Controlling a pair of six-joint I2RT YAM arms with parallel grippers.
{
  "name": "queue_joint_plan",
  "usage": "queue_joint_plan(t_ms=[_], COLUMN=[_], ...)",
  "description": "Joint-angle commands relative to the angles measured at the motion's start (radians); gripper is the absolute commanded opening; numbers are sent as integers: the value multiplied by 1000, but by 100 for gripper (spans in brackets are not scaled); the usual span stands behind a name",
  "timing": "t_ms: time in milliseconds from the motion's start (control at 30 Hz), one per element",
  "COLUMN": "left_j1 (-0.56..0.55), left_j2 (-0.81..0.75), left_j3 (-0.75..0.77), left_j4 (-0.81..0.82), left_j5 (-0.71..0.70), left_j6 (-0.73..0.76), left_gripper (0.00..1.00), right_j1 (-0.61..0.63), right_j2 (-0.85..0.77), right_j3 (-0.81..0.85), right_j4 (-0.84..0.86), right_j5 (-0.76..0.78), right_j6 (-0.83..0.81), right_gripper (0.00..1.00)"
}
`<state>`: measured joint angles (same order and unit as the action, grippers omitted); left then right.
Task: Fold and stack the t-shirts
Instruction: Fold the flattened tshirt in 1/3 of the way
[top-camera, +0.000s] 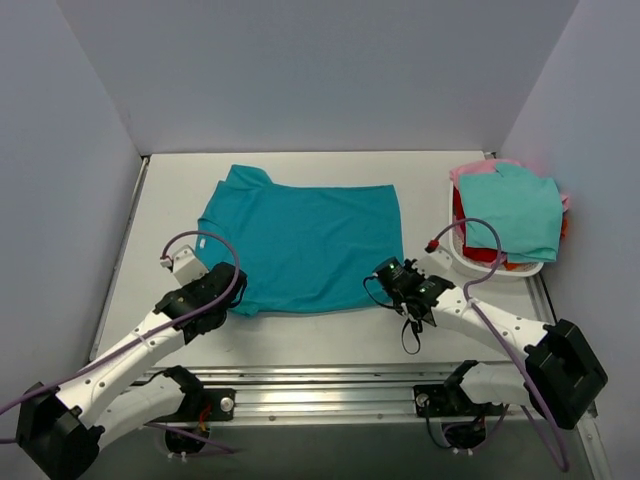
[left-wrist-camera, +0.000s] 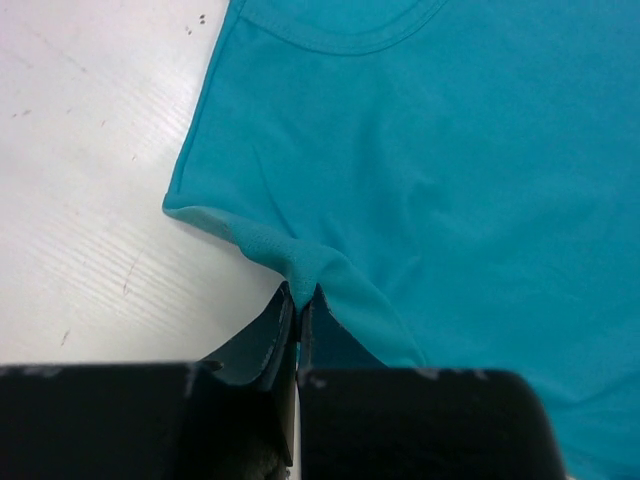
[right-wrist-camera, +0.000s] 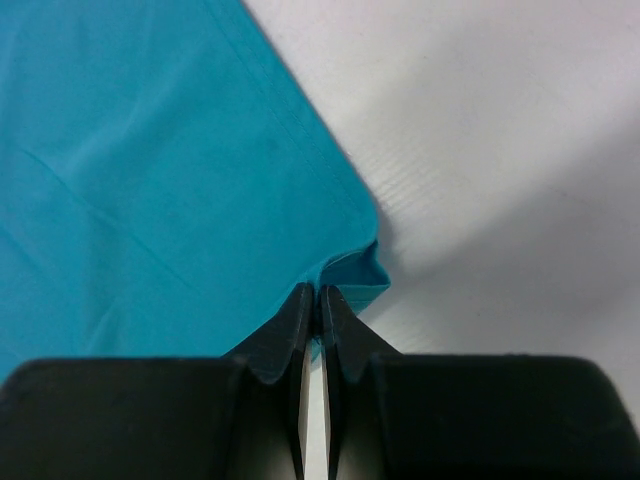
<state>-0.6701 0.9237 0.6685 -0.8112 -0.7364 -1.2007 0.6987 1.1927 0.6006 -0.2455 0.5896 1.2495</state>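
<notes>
Evidently early stage: teal t-shirt (top-camera: 300, 250) lies spread flat on table (top-camera: 165, 200), left of white basket (top-camera: 455, 258) in top view, not touching it. No fold finished by the look of it, no stack outside basket. Aqua-green shirt (top-camera: 515, 215), red shirt (top-camera: 482, 253) and pink shirt (top-camera: 470, 170) heaped in basket, still to do.

Left gripper (left-wrist-camera: 298, 300) pinched tight on teal t-shirt's near corner farthest from basket. Right gripper (right-wrist-camera: 318, 295) clamped on near corner closest to basket, cloth puckered at jaws.

Fabric thin, soft, mostly smooth. One sleeve pokes out at far corner away from basket.

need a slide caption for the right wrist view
Right gripper pinched shut on a corner of the teal t-shirt spread on the white table.
</notes>
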Motion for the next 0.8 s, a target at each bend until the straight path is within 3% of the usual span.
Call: queue_joint_plan(t_ms=[0,533,767], left_j1=[35,162,216], left_j2=[44,277,447], left_j3=[65,189,265], left_j4=[142,391,510], left_j5=[22,68,132], left_j6=[118,297,401], left_gripper=[2,2,2], right_j1=[-11,-74,-130], right_j2=[60,312,442], right_j3=[80,369,455], right_j4=[3,-54,-34], right_j5=[108,203,187], right_j6=[-21,-38,-55], right_gripper=[0,0,0])
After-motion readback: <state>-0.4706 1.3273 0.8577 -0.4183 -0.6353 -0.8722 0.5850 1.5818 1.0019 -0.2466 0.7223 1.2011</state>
